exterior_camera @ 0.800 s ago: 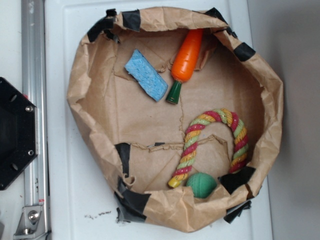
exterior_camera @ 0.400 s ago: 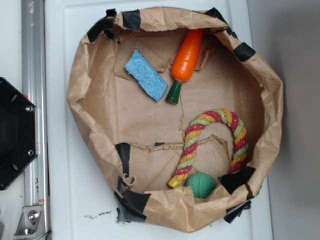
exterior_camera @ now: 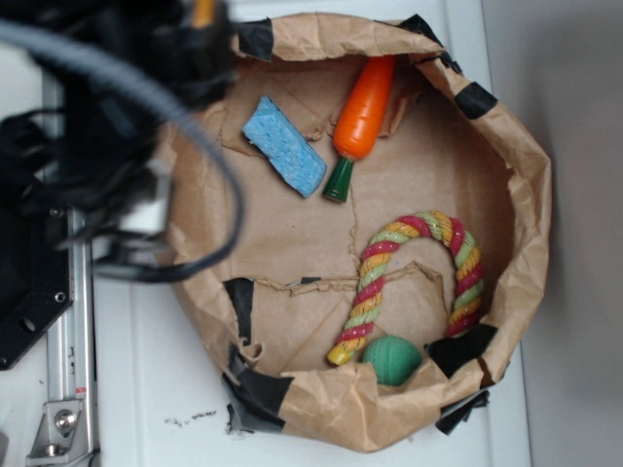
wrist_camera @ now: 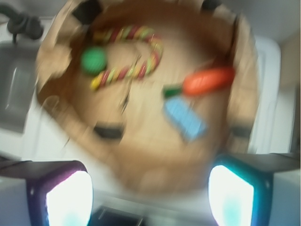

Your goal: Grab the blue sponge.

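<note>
Work surface is a white tabletop (exterior_camera: 146,389) carrying a shallow round bin of crumpled brown paper with black tape patches (exterior_camera: 531,209). The gripper (wrist_camera: 150,190) shows in the wrist view only as two glowing fingertip pads at the bottom corners, set wide apart with nothing between them; it hangs high over the bin's near rim, well apart from all contents. In the exterior view the black robot arm with its looping cable (exterior_camera: 117,136) is a blur at 10 o'clock, overlapping the bin wall. The light blue rectangular foam sponge (exterior_camera: 283,146) lies flat on the bin floor at about 11 o'clock, its lower end just beside the green tip of the orange plastic carrot toy (exterior_camera: 362,112). A multicoloured rope loop (exterior_camera: 409,282) and a green rubber ball (exterior_camera: 392,359) sit at 5 o'clock, well clear. Risks, as judged: a finger catching the carrot's tip, the raised paper wall snagging the arm or cable, and a poorly squared grip across the diagonal sponge.
</note>
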Robot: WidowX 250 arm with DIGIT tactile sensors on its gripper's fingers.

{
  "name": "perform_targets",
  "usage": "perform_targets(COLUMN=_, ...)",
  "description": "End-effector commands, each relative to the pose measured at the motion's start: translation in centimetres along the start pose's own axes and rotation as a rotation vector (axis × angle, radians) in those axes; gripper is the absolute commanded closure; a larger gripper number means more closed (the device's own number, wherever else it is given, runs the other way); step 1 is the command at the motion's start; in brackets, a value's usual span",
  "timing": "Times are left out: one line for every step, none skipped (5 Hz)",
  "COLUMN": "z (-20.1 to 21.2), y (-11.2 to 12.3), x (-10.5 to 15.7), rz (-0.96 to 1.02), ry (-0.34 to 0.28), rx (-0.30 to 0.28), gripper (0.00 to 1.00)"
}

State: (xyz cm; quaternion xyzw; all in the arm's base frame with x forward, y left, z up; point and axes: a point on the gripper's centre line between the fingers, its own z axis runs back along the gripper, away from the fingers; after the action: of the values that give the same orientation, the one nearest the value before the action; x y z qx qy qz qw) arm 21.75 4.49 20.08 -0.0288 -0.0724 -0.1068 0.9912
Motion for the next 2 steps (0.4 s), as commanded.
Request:
perform_targets(z=-4.5, y=0.0, x=3.0, rz=-0.287, ry=-0.036, rx=0.112, gripper=0.0)
perform_targets(z=-7.6, y=-0.5, x=1.7, rz=-0.333, ry=0.04, rx=0.119, gripper=0.0)
